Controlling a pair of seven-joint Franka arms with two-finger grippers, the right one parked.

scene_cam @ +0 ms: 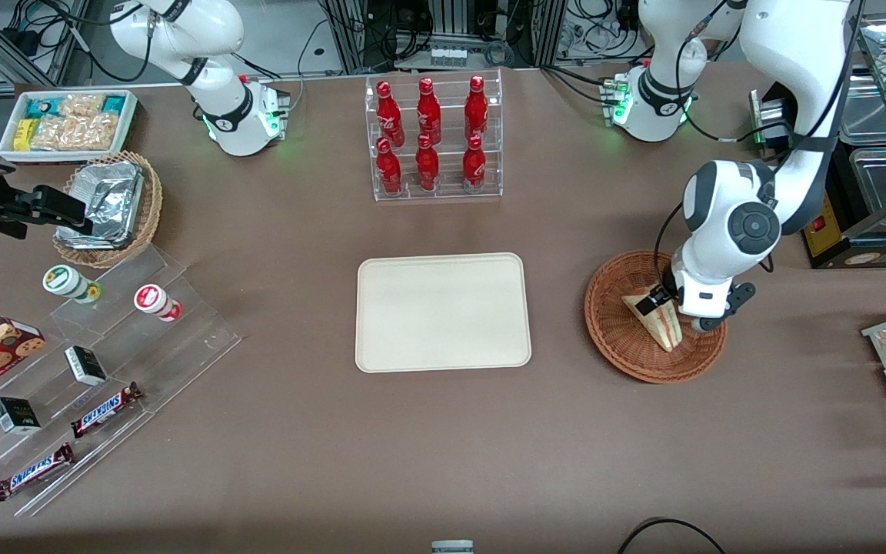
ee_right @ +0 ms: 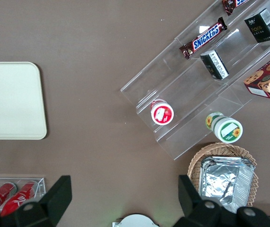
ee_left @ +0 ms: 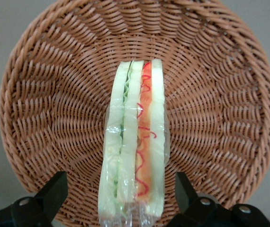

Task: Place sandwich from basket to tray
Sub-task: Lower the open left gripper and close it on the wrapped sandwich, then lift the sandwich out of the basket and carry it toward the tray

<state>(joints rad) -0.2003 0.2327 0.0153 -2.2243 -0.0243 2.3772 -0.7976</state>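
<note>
Now my end effector (ee_left: 134, 198) still above basket (scene_cam: 614, 338), fingers (ee_left: 54, 191) apart, over wrapped sandwich (ee_left: 136, 142), no contact visible. Tray (scene_cam: 443, 312) bare.

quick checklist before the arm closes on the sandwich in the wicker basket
1. Left gripper down in the round reddish-brown wicker basket: not yet, still above it.
2. Jaws open, above the triangular pale-bread sandwich: ok.
3. Sandwich standing on edge, filling layers showing: ok.
4. Clear wrap around the sandwich intact: cannot tell.
5. Flat cream rectangular tray bare for the drop: ok.
6. Rack of red bottles stands farther from the front camera than the tray, off the basket-to-tray line: ok.
</note>
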